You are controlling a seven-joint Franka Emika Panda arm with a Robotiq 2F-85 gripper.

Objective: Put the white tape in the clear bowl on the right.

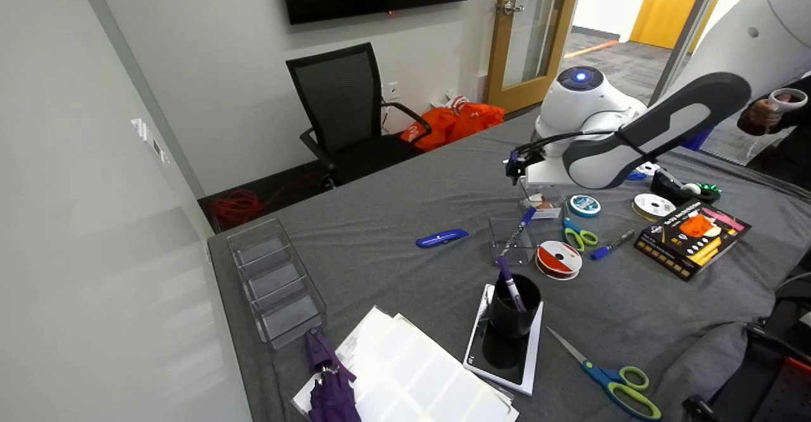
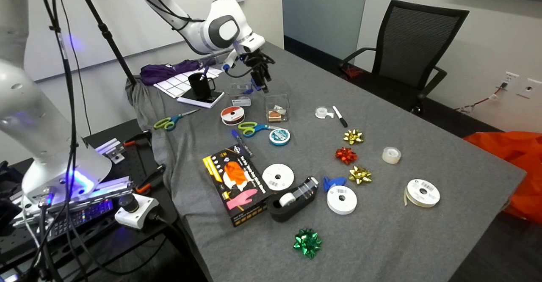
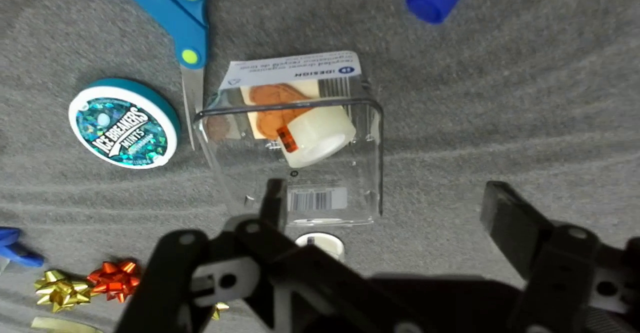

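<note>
A white tape roll (image 3: 320, 138) with an orange mark lies tilted inside a clear square bowl (image 3: 340, 175), beside an orange-printed block. This bowl shows in both exterior views (image 1: 557, 199) (image 2: 273, 100). A second clear bowl (image 1: 498, 248) (image 2: 236, 88) stands beside it, with a blue marker (image 1: 519, 229) leaning in it. Another white roll (image 3: 325, 242) lies on the cloth past the bowl, partly hidden by a finger. My gripper (image 3: 385, 190) is open and empty, its fingers apart above the bowl's edge. In an exterior view the gripper (image 2: 261, 83) hangs above the two bowls.
A mint tin (image 3: 122, 125) and scissors (image 3: 192, 38) lie beside the bowl. A ribbon spool (image 2: 232, 115), a black mug (image 2: 200, 86), a black box (image 2: 237, 184) and a tape dispenser (image 2: 292, 199) stand on the cloth. Shiny bows (image 2: 346, 156) lie farther off.
</note>
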